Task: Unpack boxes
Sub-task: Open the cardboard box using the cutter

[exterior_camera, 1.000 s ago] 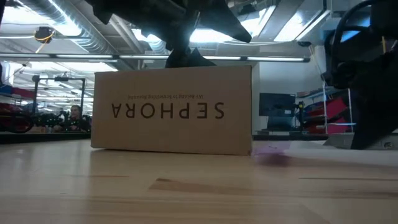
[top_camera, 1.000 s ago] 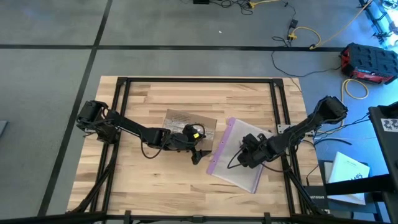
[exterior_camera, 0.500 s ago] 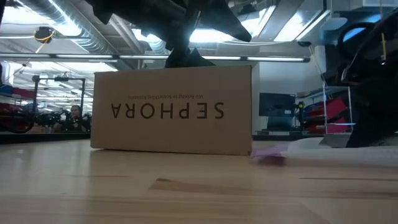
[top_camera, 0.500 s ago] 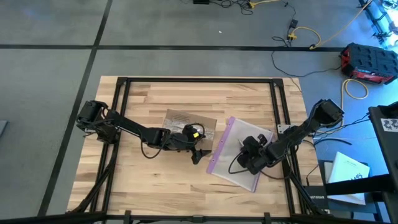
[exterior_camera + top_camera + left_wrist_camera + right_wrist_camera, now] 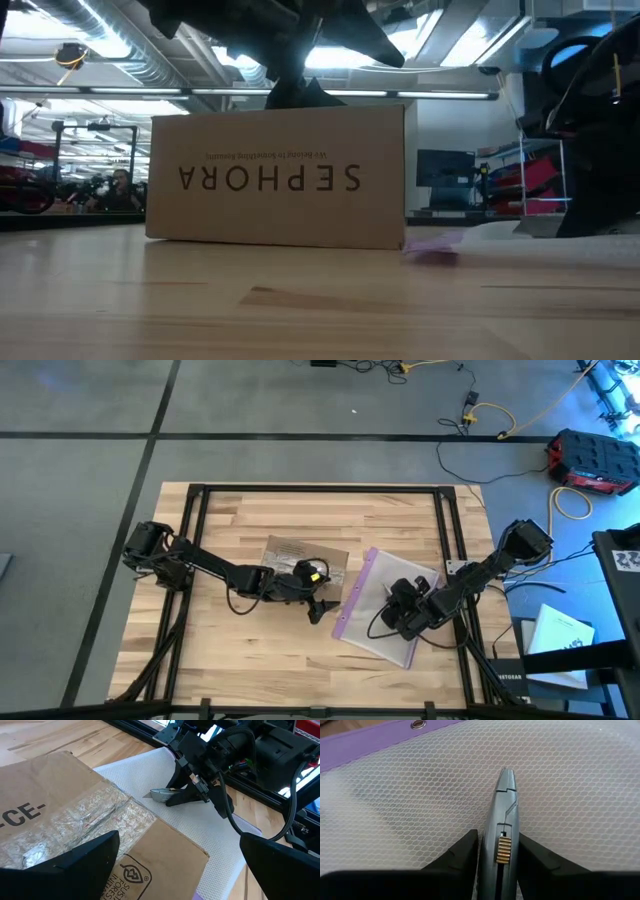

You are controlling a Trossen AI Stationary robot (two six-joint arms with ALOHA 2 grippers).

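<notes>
Left hand [image 5: 318, 606], fingers spread, hovers over the box [image 5: 305, 561]; right hand [image 5: 400, 622] pinches the knife [image 5: 503, 840].

My worktop [image 5: 250, 650] is a pale butcher-block slab of glued wood strips, framed by black rails that run along its edges and cross it near the left and right sides. Two things lie directly on it. A brown cardboard box [image 5: 300, 560] sits a little left of the worktop's centre, its taped, labelled face up and the side printed SEPHORA turned toward the near edge, the lettering upside down. Just beside it, toward the right edge, a clear mesh-textured bag [image 5: 385, 640] with a purple zip edge lies flat, angled, its purple strip nearest the box.
</notes>
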